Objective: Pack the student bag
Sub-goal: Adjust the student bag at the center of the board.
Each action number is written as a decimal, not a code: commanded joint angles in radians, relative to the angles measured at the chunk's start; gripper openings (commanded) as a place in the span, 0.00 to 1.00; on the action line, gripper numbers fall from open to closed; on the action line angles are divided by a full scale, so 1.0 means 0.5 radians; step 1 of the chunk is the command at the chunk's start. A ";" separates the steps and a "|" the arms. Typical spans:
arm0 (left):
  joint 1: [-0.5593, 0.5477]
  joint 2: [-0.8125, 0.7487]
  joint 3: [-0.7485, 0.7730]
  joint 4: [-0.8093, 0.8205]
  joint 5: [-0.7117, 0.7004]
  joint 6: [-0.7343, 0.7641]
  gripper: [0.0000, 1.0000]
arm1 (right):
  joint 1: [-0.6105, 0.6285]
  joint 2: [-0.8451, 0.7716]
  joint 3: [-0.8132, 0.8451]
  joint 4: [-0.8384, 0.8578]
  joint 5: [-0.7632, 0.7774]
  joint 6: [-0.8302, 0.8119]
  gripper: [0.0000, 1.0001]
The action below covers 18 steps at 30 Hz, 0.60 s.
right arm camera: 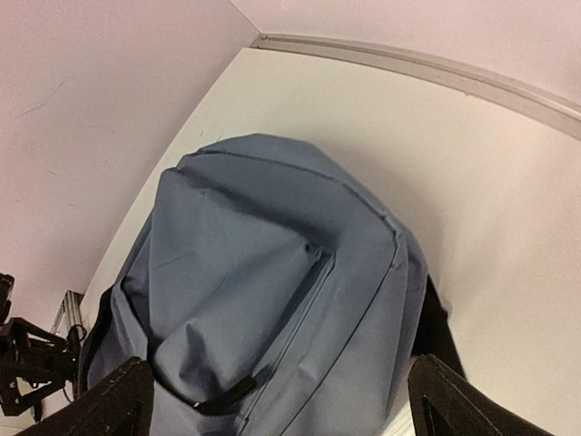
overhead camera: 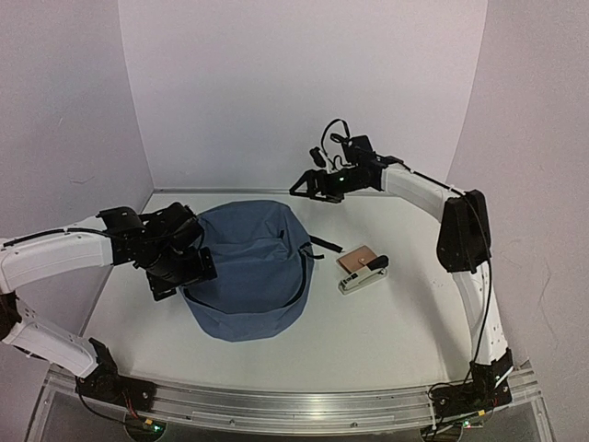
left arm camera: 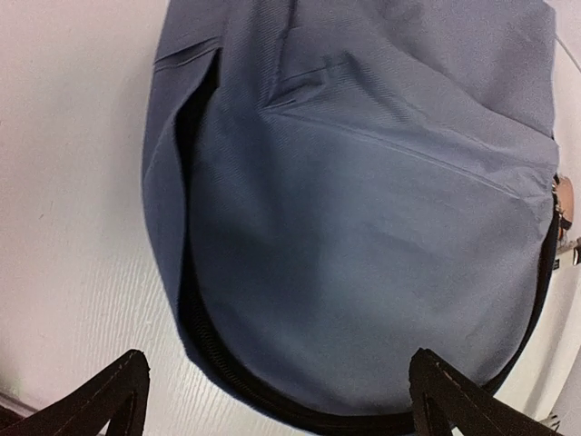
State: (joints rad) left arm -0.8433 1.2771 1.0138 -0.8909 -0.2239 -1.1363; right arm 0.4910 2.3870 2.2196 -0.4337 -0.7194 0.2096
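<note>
The student bag (overhead camera: 248, 269) is a slate-blue backpack lying flat in the middle of the table, with a dark zipper line along its edge (left arm camera: 227, 363). My left gripper (overhead camera: 184, 274) hovers at the bag's left side, open, and the bag (left arm camera: 363, 200) shows below the fingers (left arm camera: 113, 400) with nothing held. Over the bag's far right corner my right gripper (overhead camera: 304, 187) hangs raised, also open. From the right wrist I look down on the bag (right arm camera: 272, 309), its front pocket zipper pull (right arm camera: 222, 395) and a black strap (right arm camera: 436, 327).
A small brown book (overhead camera: 357, 258) and a white-and-black object (overhead camera: 363, 276) lie on the table just right of the bag. White walls close in the table at the back and both sides. The left arm's dark wrist (right arm camera: 27, 354) shows at the right wrist view's edge.
</note>
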 commanded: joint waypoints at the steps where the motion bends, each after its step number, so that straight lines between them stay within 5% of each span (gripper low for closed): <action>1: 0.011 -0.070 -0.092 -0.043 0.081 -0.321 0.99 | -0.002 0.300 0.318 -0.026 0.070 -0.017 0.98; 8: 0.013 0.076 -0.163 0.031 0.193 -0.452 0.94 | 0.009 0.524 0.429 0.025 -0.021 0.043 0.95; 15: 0.160 0.245 -0.182 0.119 0.293 -0.403 0.56 | 0.019 0.355 -0.054 0.029 -0.244 0.130 0.52; 18: 0.296 0.301 -0.154 0.178 0.315 -0.242 0.41 | 0.023 0.177 -0.302 0.030 -0.330 0.152 0.41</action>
State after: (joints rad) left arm -0.7610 1.4054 0.9264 -0.8505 -0.0855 -1.3290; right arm 0.4927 2.6205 2.1987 -0.3878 -0.8025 0.2657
